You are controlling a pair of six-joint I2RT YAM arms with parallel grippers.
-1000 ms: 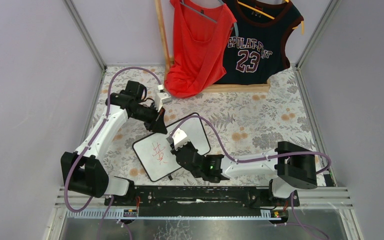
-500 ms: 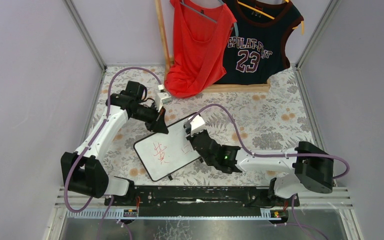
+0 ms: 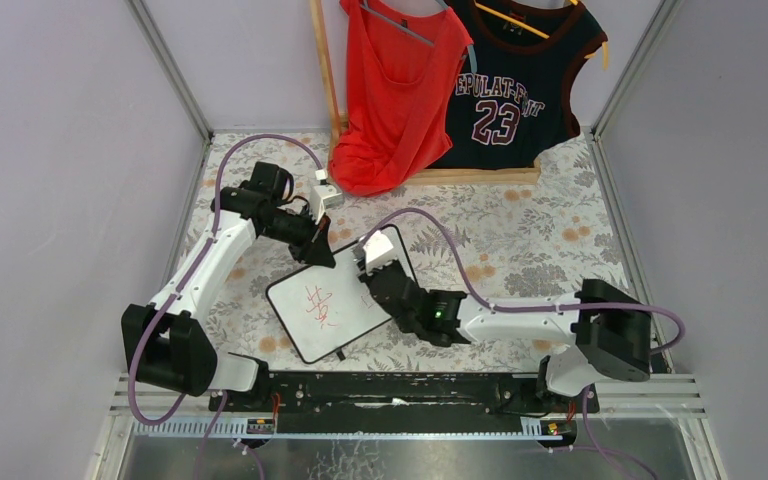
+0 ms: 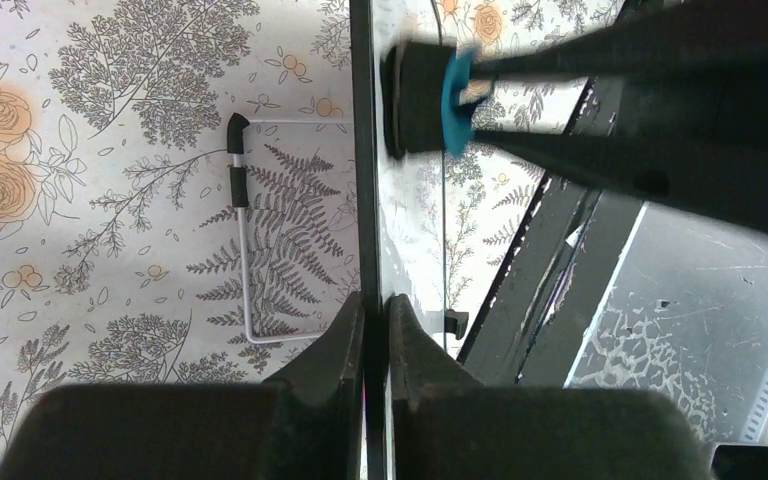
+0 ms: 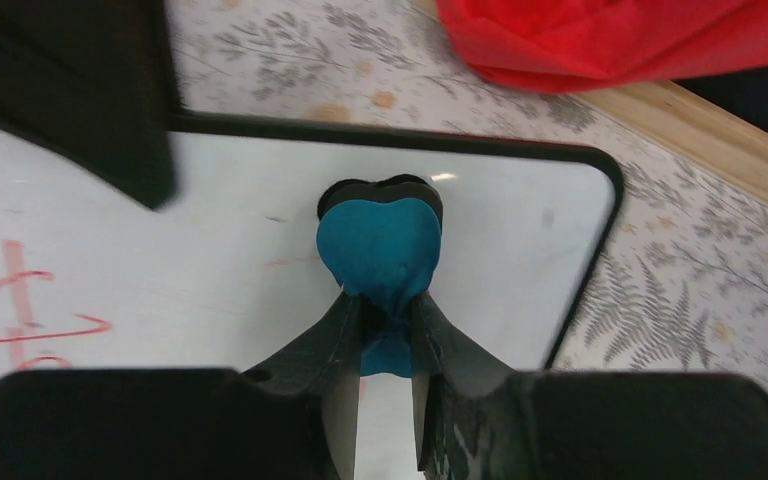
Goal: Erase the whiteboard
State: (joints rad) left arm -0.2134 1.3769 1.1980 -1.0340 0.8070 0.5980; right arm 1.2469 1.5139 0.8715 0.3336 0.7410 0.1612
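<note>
1. The right gripper [image 5: 380, 312] was clamped on a blue eraser [image 5: 380, 245], whose pad appeared pressed against the whiteboard [image 5: 520, 215], ready to wipe with a sweep.
2. The whiteboard stood tilted on the floral tablecloth [image 3: 520, 230] between the arms. Red writing [image 3: 318, 305] sat on its near-left half, apart from the eraser, so erasing looked unfinished.
3. The left gripper [image 4: 375, 315] was pinched shut on the board's far edge, likely steadying it against wiping.
4. Behind hung a red shirt [image 3: 395, 90] and a dark jersey [image 3: 515, 80], uninvolved.
</note>
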